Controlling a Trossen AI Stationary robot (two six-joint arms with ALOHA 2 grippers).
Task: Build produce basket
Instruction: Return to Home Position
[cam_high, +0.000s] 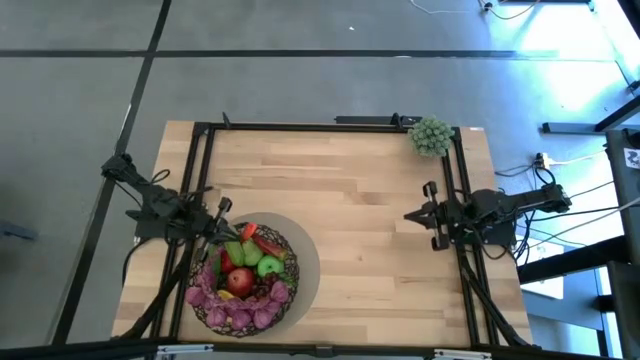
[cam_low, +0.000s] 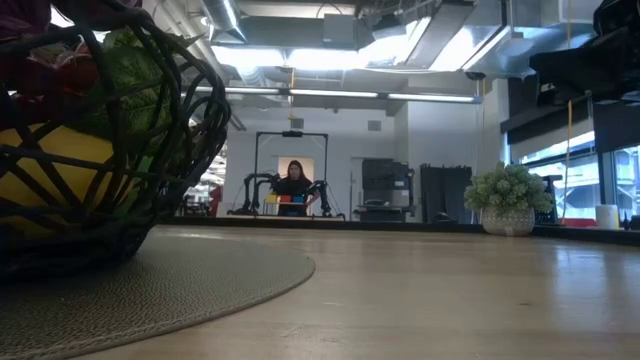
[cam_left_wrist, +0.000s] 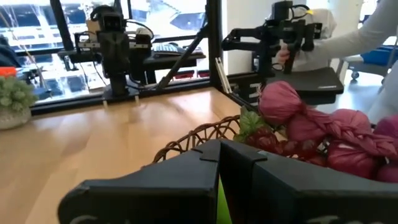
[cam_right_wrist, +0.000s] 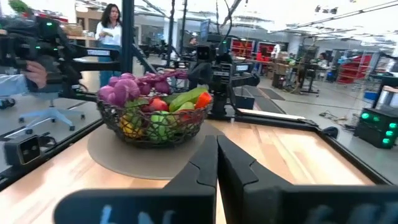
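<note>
The left gripper (cam_high: 222, 207), fingers pressed together like the right gripper's (cam_high: 410, 215), hangs beside the full wire basket (cam_high: 208, 316) near the tabletop's (cam_high: 380, 200) front-left corner; a careless swing could snag the rim, spilling produce (cam_high: 240, 281).

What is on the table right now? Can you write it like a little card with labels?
Basket: round dark wire-mesh basket, standing on the flat grey round mat
Inside: colourful toy produce, heaped up; red apple, green apple, purple bunches, something yellow
Table: light wooden table
Left gripper: left gripper shut, holding nothing, close by the basket
Right gripper: right gripper shut, holding nothing, at the right side, far from the basket
Extra: small green potted plant at the far right corner
</note>
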